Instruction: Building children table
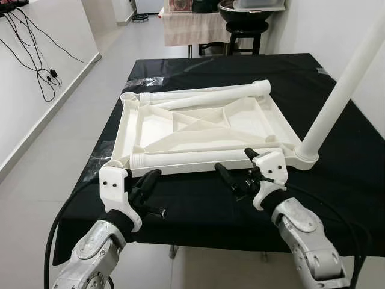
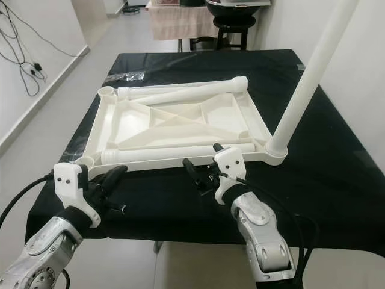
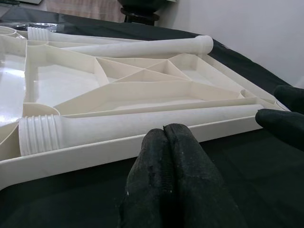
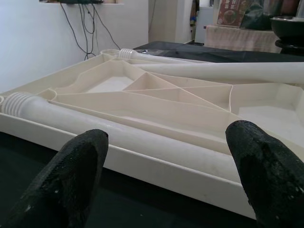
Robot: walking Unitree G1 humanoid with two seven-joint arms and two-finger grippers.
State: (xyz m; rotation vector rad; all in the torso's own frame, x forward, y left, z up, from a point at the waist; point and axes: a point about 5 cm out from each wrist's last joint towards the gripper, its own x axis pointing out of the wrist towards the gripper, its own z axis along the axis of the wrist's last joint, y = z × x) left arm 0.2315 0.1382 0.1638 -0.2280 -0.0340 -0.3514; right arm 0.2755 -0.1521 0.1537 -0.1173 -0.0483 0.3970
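A white plastic tabletop (image 1: 198, 123) lies upside down on the black-covered table (image 1: 337, 180), its ribs facing up. One white leg (image 1: 343, 90) stands upright in the near right corner socket. Three loose legs lie on the tabletop: one (image 1: 198, 158) along the near edge with its threaded end (image 3: 40, 134) to the left, two (image 1: 207, 95) along the far edge. My left gripper (image 1: 147, 185) is shut, empty, just before the near left edge. My right gripper (image 1: 236, 164) is open at the near edge, its fingers (image 4: 78, 164) spread before the near leg, holding nothing.
A stool with a dark bowl (image 1: 243, 18) and a cloth-covered stand (image 1: 192, 27) are beyond the table. Cables (image 1: 36, 60) hang on the left wall. Clear plastic wrap (image 1: 144, 81) lies at the table's far left. Tiled floor surrounds the table.
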